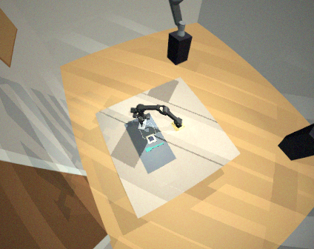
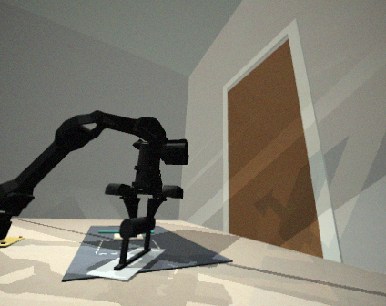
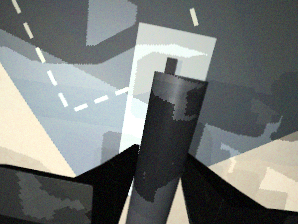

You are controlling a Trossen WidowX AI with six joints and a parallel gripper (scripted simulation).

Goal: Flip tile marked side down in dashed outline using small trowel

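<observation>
My gripper (image 1: 141, 121) (image 2: 139, 218) (image 3: 159, 154) is shut on the black cylindrical handle of the small trowel (image 1: 141, 127) (image 2: 137, 227) (image 3: 172, 115). Two posts and a bar join the handle to a pale rectangular blade. The blade is low over or on one end of the blue-grey mat (image 1: 160, 161) (image 2: 185, 246) (image 3: 90, 135), partly past its edge in the exterior view; contact is unclear. The tile (image 1: 151, 138) (image 2: 119, 239), pale with a dark square on top, lies flat toward the mat's middle. The dashed outline (image 2: 101, 253) (image 3: 80, 108) is between blade and tile, partly hidden.
A teal flat-ended tool (image 1: 154, 147) lies on the mat just beyond the tile. The yellow plate (image 1: 177, 127) (image 2: 12, 241) is at the arm's base. Black blocks (image 1: 179, 48) (image 1: 304, 144) stand far off on the wooden table (image 1: 228, 207).
</observation>
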